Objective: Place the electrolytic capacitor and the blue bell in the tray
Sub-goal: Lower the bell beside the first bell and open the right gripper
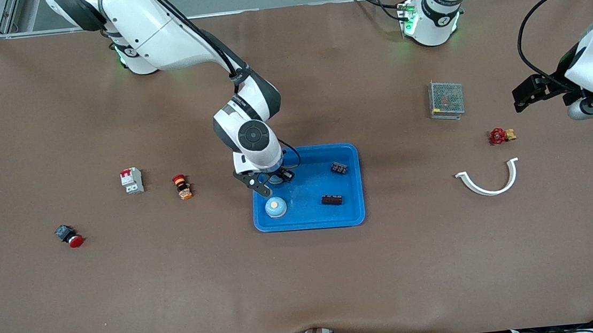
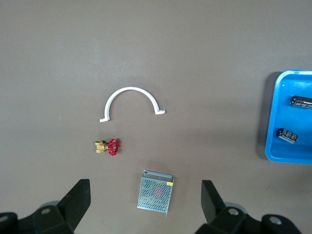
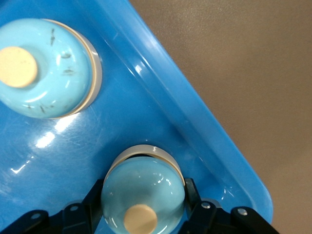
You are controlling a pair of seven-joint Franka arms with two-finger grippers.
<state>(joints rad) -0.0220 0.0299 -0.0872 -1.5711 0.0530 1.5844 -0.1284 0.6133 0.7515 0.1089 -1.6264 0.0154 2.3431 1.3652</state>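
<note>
Two blue bells show in the front view: one bell sits on the floor of the tray at the corner nearest the camera toward the right arm's end, and the right claw is low inside the tray beside it, closed on a second bell that its body mostly hides. Two dark components, one farther from the camera and one nearer, lie in the tray toward the left arm's end; either could be the electrolytic capacitor, though I cannot tell which. The left claw hangs idle over the worktop at the left arm's end, near a grey mesh box, a red-handled valve and a white curved clip.

From the left wrist view, the left claw stands wide with nothing between its fingers; the clip, valve and mesh box lie on the worktop below, and the tray's edge shows both dark parts inside.

From the right wrist view, the right claw grips the held bell just above or on the tray floor, near the rim; the loose bell rests close by.

Judging by this, the task is nearly finished: only releasing the bell and withdrawing seems left.
</note>
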